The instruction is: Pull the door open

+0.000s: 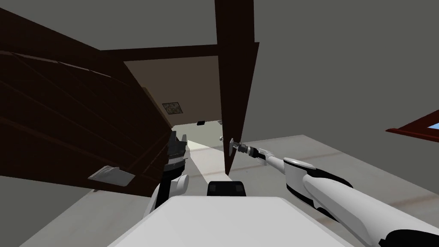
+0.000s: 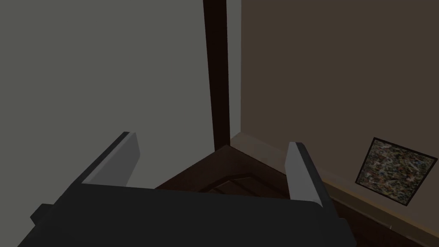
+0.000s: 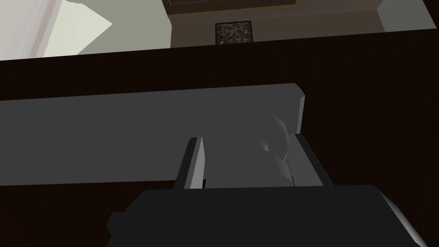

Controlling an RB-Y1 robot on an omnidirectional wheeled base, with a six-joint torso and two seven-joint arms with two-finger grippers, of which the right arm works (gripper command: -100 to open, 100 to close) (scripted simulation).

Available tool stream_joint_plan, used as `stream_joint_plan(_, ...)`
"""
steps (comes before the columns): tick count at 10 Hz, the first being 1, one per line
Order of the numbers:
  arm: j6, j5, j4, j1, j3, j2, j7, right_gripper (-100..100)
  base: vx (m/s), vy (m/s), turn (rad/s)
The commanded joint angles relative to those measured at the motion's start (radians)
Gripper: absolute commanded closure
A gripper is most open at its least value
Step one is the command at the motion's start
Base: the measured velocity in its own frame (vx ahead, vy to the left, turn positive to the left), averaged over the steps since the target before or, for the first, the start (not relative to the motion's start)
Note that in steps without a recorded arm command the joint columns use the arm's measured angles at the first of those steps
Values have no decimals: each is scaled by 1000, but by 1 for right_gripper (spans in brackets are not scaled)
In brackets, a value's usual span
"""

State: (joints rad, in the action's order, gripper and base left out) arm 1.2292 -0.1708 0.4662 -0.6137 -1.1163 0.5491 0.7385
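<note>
Right pincer (image 3: pixel 248 143) clamped on the door handle (image 3: pixel 150 133).
Its fingers press the sides of a grey part of the handle, and the long grey bar lies across just past them. The dark brown door (image 1: pixel 235 85) stands ajar straight ahead, edge toward the head camera, with the handle low on its right face where the outstretched right arm meets it. Pale floor (image 1: pixel 201 158) shows through the gap to its left. Left pincer (image 2: pixel 213 141) hangs at that gap, fingers apart and holding nothing, beside a dark panelled slab (image 1: pixel 77 120).
</note>
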Motion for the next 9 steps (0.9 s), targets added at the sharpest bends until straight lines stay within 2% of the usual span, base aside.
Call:
stream_joint_plan(1,-3,-1,-3,-6,-4,-7,0,100,-58,-134,86)
stream_joint_plan(9,-16,-3,-19,-34,-23,-44,-2,100,-75,-200,114)
